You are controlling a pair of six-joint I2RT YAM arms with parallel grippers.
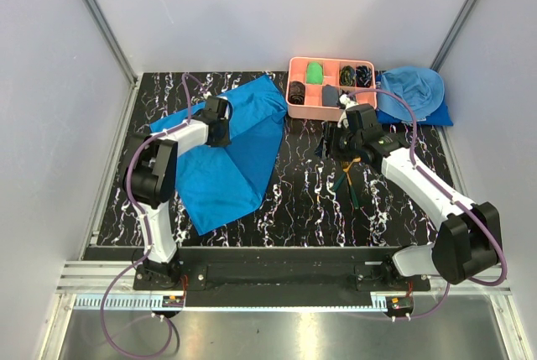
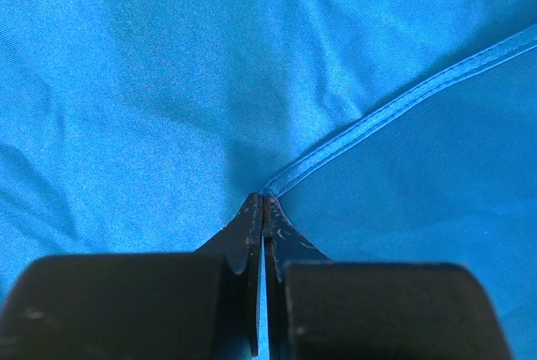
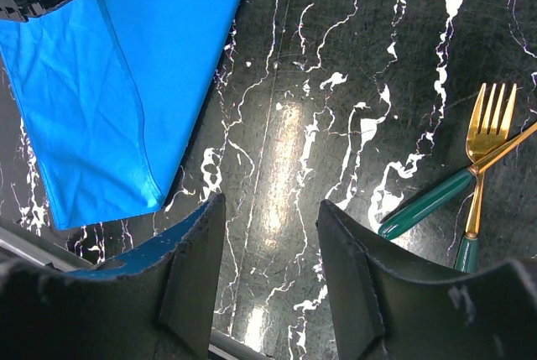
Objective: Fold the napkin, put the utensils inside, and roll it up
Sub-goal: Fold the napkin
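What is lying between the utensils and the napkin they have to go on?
Nothing visible. Only bare marble table separates the utensils from the napkin to their left in the right wrist view, and the open right claw hangs over that gap.

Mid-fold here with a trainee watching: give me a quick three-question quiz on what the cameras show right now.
1. True or false: the left gripper is shut on the napkin's hem.
2. The right gripper holds: A) the utensils, B) nothing, C) the napkin.
3. What do the utensils rest on?
Key: 1 true; 2 B, its jaws stand open; 3 the table, apart from the napkin.
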